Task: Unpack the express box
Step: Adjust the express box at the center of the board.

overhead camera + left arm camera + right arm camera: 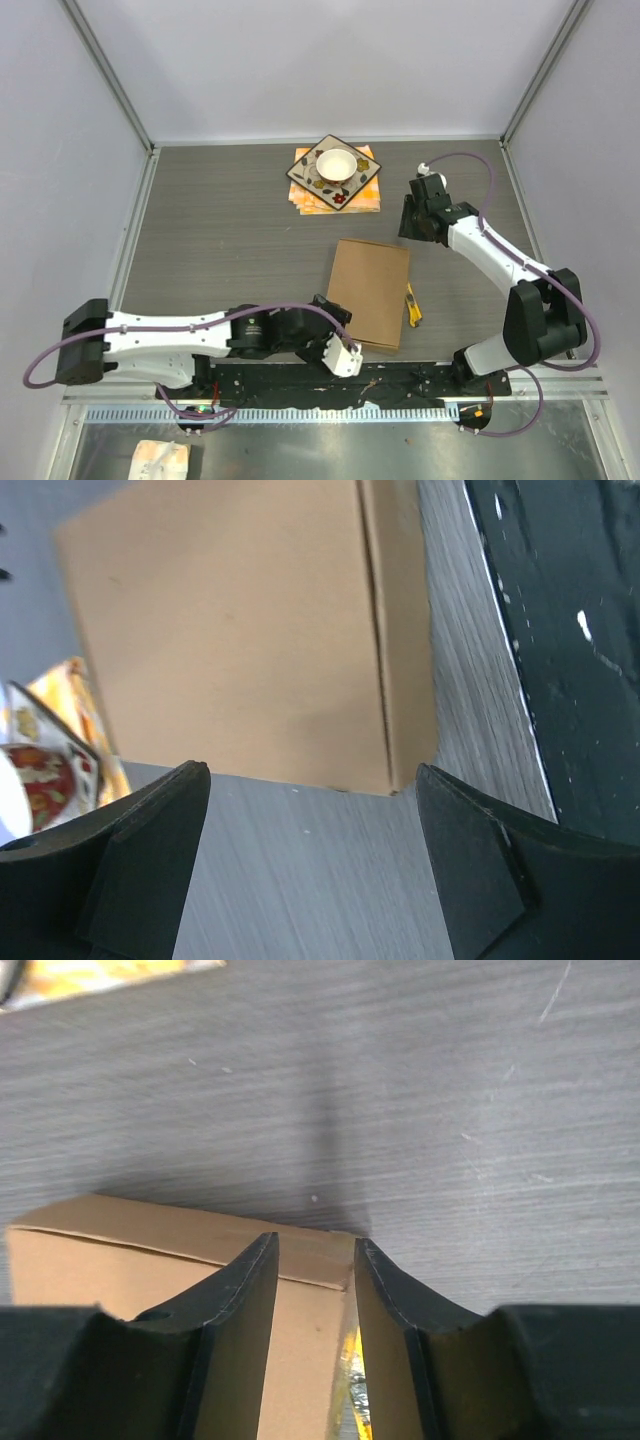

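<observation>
- The express box [370, 293] lies flat and closed on the grey table [230, 240], its long sides running away from the arm bases and its near end just short of the black base strip [400, 378]
- The left gripper [310, 798] hangs well above the table at the box's left side, close to the near-left corner, pointing across at the box
- Its jaws are spread wide with nothing between them, and the box's left edge lies just ahead of the fingertips, apart from them
- In the left wrist view the two dark fingers [140, 870] frame that edge, and a crease runs across the cardboard close to the box's near end
- The right gripper [315, 1250] hangs just beyond the box's far-right corner, tilted down toward it
- Its jaws stand part-way apart and clamp nothing, and the cardboard of the far edge shows in the gap beneath them
- From overhead the right gripper looks clear of the box, though I cannot tell how high above it the fingertips are
- A small yellow cutter [412, 306] lies on the table just beside the box's right edge, along its near half and roughly parallel to it, and a sliver of it shows between the right fingers
- A square patterned plate [305, 172] with a white bowl [335, 163] in it sits beyond the box's far-left corner, well apart from the box, on an orange cloth [365, 198]
</observation>
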`<action>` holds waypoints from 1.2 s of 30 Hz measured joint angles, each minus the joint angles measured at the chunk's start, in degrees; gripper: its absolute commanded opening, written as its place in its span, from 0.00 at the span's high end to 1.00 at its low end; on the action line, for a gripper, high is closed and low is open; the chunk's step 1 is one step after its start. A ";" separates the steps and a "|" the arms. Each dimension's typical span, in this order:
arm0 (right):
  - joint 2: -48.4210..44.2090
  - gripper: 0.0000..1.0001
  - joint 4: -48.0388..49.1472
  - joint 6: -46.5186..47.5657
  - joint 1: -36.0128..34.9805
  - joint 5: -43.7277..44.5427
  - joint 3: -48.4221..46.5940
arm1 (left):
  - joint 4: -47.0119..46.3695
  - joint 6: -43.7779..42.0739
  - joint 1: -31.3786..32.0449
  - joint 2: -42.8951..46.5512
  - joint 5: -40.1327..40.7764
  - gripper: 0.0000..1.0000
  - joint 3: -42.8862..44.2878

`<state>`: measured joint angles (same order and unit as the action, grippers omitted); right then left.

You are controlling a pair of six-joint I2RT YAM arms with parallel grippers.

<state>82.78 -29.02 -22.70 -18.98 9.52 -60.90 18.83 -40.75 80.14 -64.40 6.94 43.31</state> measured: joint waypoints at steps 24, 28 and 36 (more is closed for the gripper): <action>-2.36 0.87 7.87 -1.79 -1.38 -1.90 14.01 | -3.54 -2.69 -23.39 -19.34 12.90 0.15 -0.13; -2.97 0.88 6.60 -2.38 -6.58 0.79 14.08 | -0.59 -1.60 -25.70 -17.00 14.16 0.15 -0.87; -3.50 0.89 3.28 -7.65 -18.27 1.16 14.32 | 4.17 1.95 -37.16 -10.32 14.14 0.14 -0.98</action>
<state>79.29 -25.74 -30.35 -37.26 10.68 -46.59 23.00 -38.81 42.98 -74.72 21.08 42.33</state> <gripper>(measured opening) 0.104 0.857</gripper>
